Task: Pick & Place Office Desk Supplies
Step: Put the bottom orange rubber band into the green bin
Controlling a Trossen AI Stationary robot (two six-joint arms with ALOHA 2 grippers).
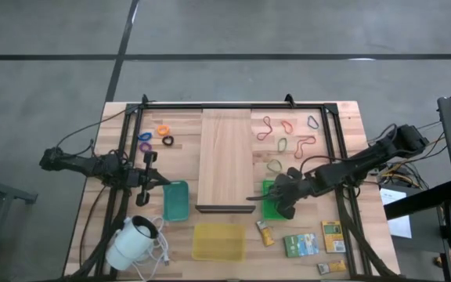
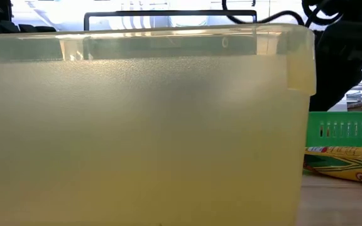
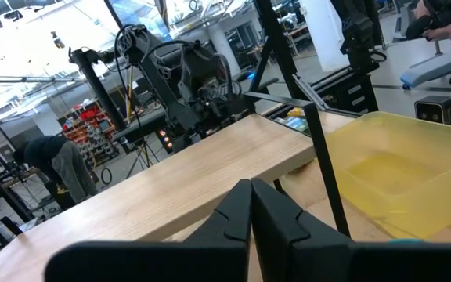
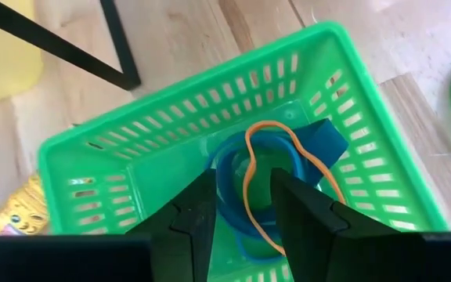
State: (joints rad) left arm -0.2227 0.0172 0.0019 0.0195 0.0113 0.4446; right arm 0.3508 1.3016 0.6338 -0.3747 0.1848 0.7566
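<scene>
Two arms show from above: my right gripper [image 1: 282,205] hangs over the green basket [image 1: 269,208] beside the board [image 1: 225,160], my left gripper [image 1: 165,178] waits above the teal basket [image 1: 175,200]. Loose bands [image 1: 285,135] lie right of the board, rings [image 1: 156,136] left. At table level, a yellow bin [image 2: 143,125] fills my view. Left wrist: jaws together. Right wrist: jaws apart, holding nothing, over a tan band [image 4: 284,168] and blue band [image 4: 233,176] in the basket.

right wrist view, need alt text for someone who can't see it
The right gripper hangs open over a green basket holding an orange rubber band and blue bands. The basket sits on a wooden table.
</scene>
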